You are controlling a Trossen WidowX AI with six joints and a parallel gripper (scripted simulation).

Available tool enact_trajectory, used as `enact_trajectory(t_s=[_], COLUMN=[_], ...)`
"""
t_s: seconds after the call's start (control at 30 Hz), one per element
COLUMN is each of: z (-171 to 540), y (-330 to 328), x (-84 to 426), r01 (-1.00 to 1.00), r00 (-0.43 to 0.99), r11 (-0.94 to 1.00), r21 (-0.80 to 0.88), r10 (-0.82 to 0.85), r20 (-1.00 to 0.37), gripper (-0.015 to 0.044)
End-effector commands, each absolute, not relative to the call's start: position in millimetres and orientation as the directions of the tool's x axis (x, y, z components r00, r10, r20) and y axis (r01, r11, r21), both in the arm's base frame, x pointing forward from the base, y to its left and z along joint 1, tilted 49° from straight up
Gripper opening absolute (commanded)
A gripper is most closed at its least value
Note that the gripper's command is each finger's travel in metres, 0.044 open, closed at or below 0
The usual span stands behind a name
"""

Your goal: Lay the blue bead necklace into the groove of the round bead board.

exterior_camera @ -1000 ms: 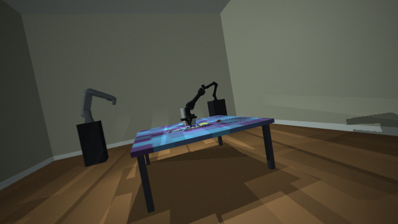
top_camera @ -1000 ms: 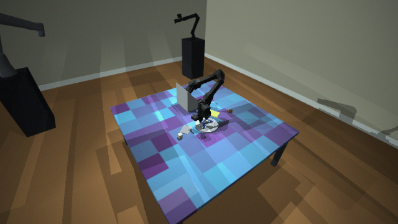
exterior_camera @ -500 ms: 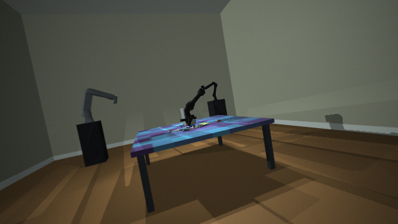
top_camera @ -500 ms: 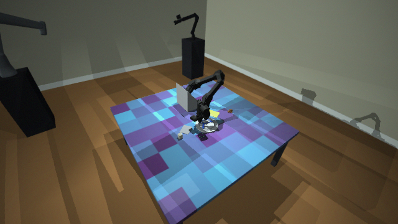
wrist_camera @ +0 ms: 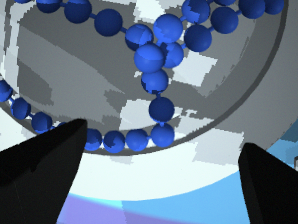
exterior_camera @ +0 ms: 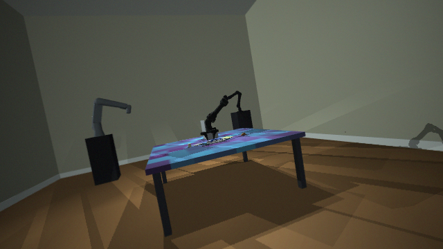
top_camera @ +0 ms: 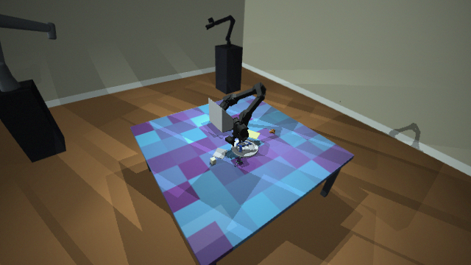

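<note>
The round bead board [top_camera: 247, 154] [wrist_camera: 135, 180] is pale, with a dark groove line inside its rim. The blue bead necklace [top_camera: 241, 148] [wrist_camera: 108, 22] lies on it. In the wrist view one run of beads follows the groove along the lower left to a bead between the fingers. There it turns sharply inward to a bunched cluster, from which strands spread up-left and up-right across the inner board. My gripper [top_camera: 237, 145] [exterior_camera: 212, 139] [wrist_camera: 166, 141] is open, low over the rim, its fingertips wide on either side of that corner bead and not holding it. The necklace's far part is out of the wrist view.
A grey upright panel [top_camera: 221, 118] stands behind the board. A yellow patch [top_camera: 254, 134], a small orange object [top_camera: 272, 131] [exterior_camera: 243, 133], a white flat piece [top_camera: 220, 153] and a cream block [top_camera: 213, 160] [exterior_camera: 190, 145] lie around it. A small dark object [top_camera: 239, 161] is in front.
</note>
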State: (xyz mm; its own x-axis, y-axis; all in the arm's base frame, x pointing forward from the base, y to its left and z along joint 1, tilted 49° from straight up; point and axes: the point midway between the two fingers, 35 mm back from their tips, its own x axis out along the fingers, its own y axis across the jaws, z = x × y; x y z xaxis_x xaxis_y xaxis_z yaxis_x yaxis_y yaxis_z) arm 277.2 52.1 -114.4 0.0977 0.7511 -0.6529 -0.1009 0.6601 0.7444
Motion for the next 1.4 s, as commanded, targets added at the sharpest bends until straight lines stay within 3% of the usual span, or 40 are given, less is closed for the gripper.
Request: enact_trajectory(t_s=[0.0,1.37], z=[-114.1,-111.8], y=[51.7,49.1], x=[277.1,276.8], r01=[-0.101,-0.102], r00=[0.097,0.096], r11=[0.660,0.659], r21=[0.744,0.745], r10=[0.751,0.752], r20=[-0.653,-0.652], gripper=[0.0440,0.0440])
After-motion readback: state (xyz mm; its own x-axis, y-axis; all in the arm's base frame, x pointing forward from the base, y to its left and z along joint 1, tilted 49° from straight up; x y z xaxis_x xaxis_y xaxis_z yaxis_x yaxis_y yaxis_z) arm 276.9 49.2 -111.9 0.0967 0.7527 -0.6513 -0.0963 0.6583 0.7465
